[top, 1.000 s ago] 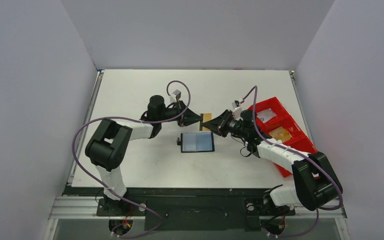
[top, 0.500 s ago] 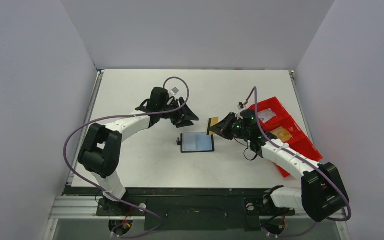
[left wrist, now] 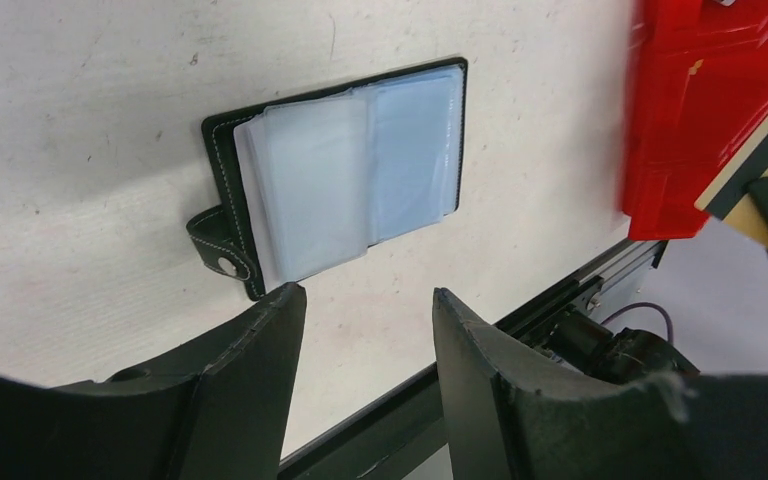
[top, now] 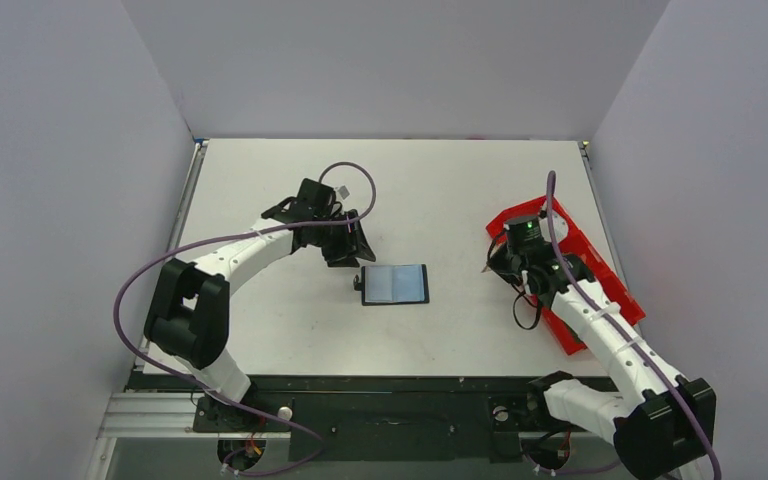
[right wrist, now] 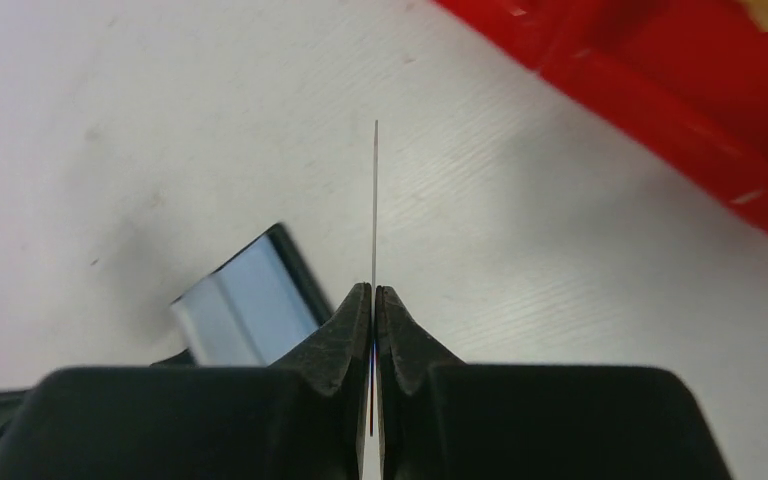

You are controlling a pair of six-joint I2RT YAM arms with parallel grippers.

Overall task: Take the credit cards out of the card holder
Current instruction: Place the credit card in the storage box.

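right gripper (right wrist: 373, 300) clamped tight on one thin card (right wrist: 375, 190), seen edge-on, poking straight out past the tips; red tray (right wrist: 660, 110) ahead to its right, card holder (right wrist: 245, 300) low to its left. left gripper (left wrist: 366, 300) part open, empty, touching nothing; card holder lies opened flat just beyond its tips, closing tab nearest the left finger

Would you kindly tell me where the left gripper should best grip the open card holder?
Probably the closing tab: the card holder lies flat and open, and only the tab juts past its edge. Come from above on the left gripper's side.
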